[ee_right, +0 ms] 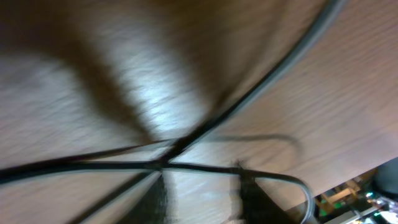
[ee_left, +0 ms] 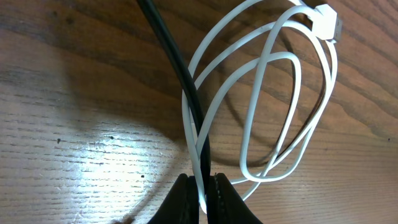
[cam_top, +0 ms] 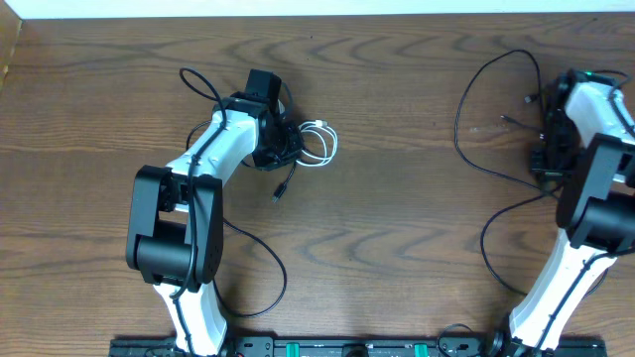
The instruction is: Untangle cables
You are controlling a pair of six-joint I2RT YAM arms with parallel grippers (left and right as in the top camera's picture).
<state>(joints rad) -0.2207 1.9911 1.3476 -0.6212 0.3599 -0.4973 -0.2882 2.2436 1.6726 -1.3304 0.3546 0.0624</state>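
left wrist cam: left tool [ee_left: 202, 199] pinched tight on white cable [ee_left: 292, 93] w/ black cable [ee_left: 171, 56] in the same nip, over the wood surface [ee_left: 74, 124]. beyond it we note white loops lying flat, plug at far end. right wrist cam blurred: right tool [ee_right: 205, 202] sits at a second black cable [ee_right: 93, 167]; we cannot tell its grip. overhead, that cable sprawls loose at right.
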